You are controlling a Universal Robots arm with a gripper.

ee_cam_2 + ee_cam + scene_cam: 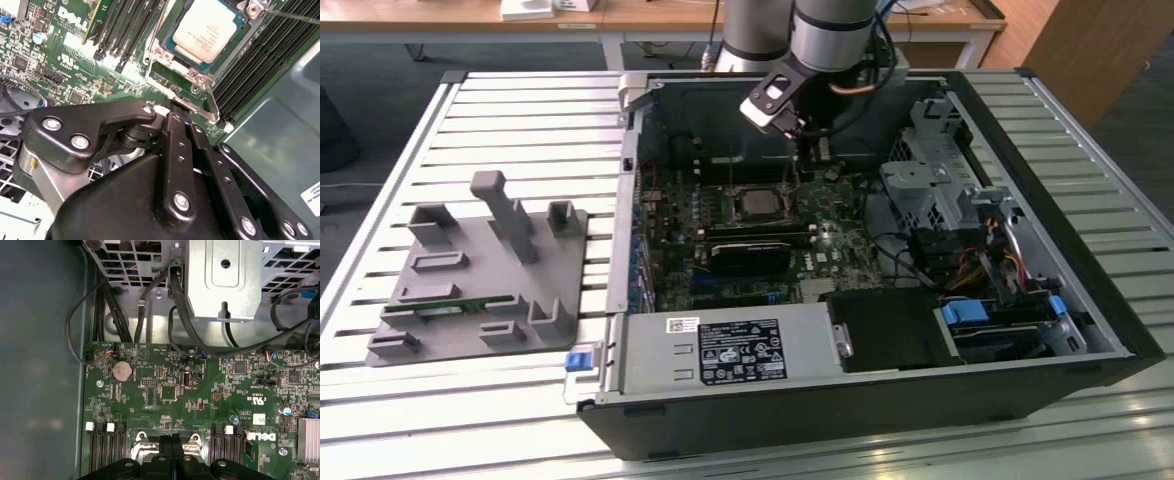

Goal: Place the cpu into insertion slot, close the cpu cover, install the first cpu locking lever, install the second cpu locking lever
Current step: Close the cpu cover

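Gripper looks pressed together at the socket's edge, beside a locking lever, I judge to work it; whether it pinches 1, I cannot tell. Left of it in the exterior view, the cpu, pale silver, sits in the insertion slot, the cpu cover apparently still up.

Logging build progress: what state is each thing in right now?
cpu, seated, face up.
cover, still up, not closed around the cpu.
lever, beside the hand's tips; cannot tell if latched.
hand, shut, low over the board.
case, side open.
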